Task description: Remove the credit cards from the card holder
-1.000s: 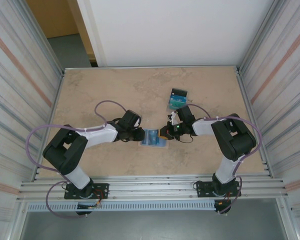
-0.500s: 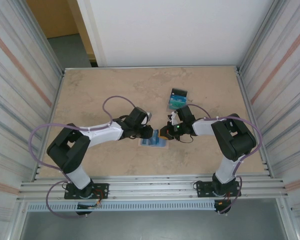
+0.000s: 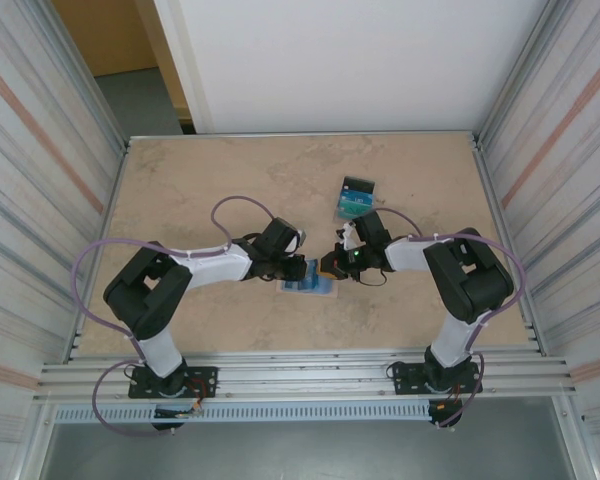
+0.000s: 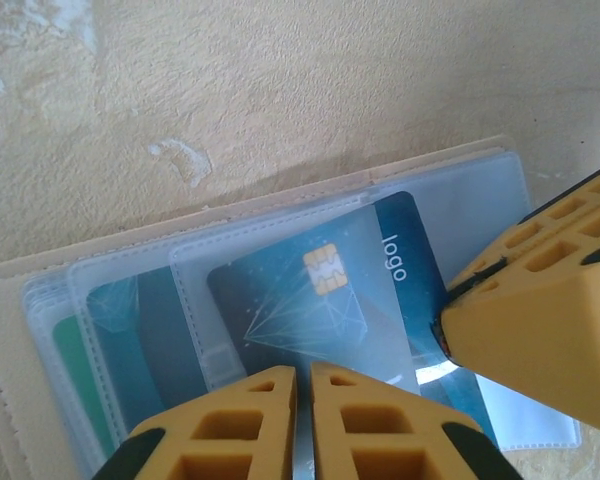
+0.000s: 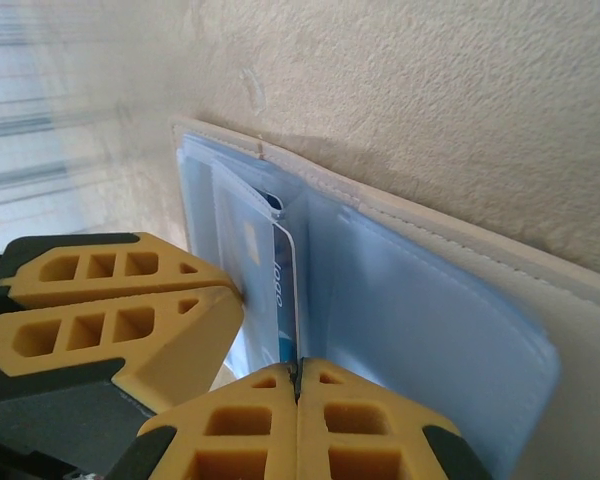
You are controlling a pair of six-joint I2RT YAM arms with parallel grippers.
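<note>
Left gripper (image 4: pixel 303 385) has clenched onto a credit card (image 4: pixel 320 290).
Now over the card holder (image 4: pixel 5 340), ready to pull; right gripper (image 5: pixel 298 385) stays clenched.

One word can be read: "logo", in small white lower-case letters on the dark blue-green card (image 4: pixel 320 315), which lies in a clear sleeve (image 4: pixel 500 200) of the holder (image 4: pixel 20 330). In the left wrist view the word is turned sideways near the card's right end. It stands just right of the gold chip (image 4: pixel 323 270), ahead and a little right of the left gripper (image 4: pixel 303 378), and just left of the right gripper's finger (image 4: pixel 540 310). In the right wrist view the same word shows on the card, steeply foreshortened and barely legible, just ahead of the right gripper (image 5: pixel 298 378). In the top view, any marks on the box (image 3: pixel 355 200) beyond the right gripper are too small to read.
</note>
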